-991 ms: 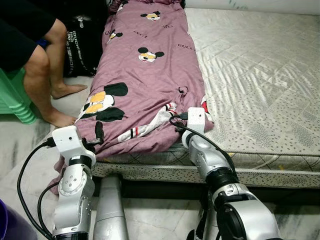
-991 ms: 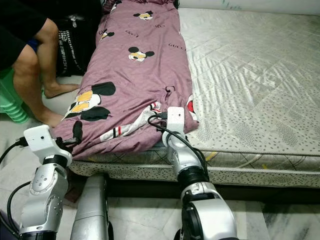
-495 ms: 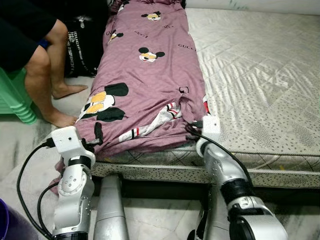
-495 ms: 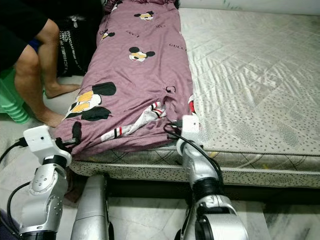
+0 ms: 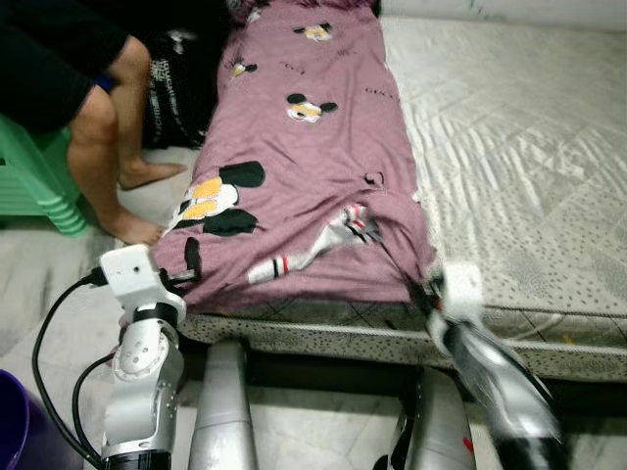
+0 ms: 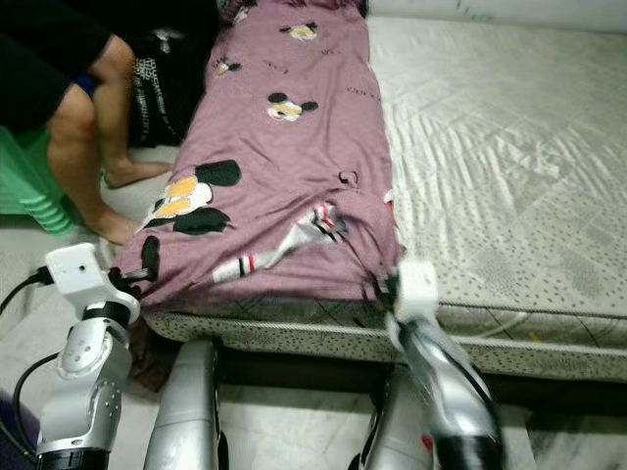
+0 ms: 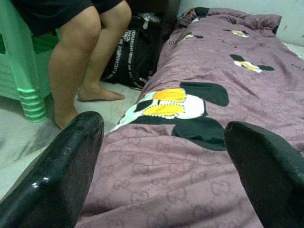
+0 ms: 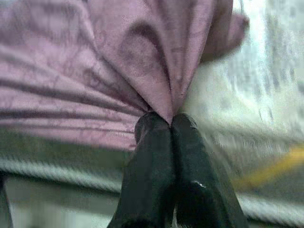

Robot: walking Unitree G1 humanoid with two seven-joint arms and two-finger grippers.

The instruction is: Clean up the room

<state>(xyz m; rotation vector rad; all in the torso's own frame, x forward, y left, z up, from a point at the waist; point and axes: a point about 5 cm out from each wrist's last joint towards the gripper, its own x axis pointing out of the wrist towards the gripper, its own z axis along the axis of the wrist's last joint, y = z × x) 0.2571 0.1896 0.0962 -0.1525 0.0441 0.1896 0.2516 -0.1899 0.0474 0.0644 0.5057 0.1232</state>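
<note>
bed: the mattress [image 5: 509,147] fills the 1 to 3 o'clock part of the head views; its quilted cover is bare on the right half.
blanket: the mauve cartoon-print blanket [image 5: 304,166] lies in a long strip down the bed's left side, from 12 o'clock to the near edge, with its left hem spilling over the side.
handling: I judge it soft, light and limp, likely a little slick; it bunches into folds wherever it is pulled, so a corner or a gathered fold at the near hem is the place to pinch, not the flat middle.
person: bare legs [image 5: 108,147] and a green stool [image 5: 34,181] at 10 o'clock, beside a black bag [image 5: 181,88].
right gripper: [image 8: 164,124] at 5 o'clock, blurred in the head views; fingers pressed together on a gathered fold at the near right corner.
left gripper: [image 7: 164,142] at 8 o'clock, fingers wide apart, empty, low over the left hem.
</note>
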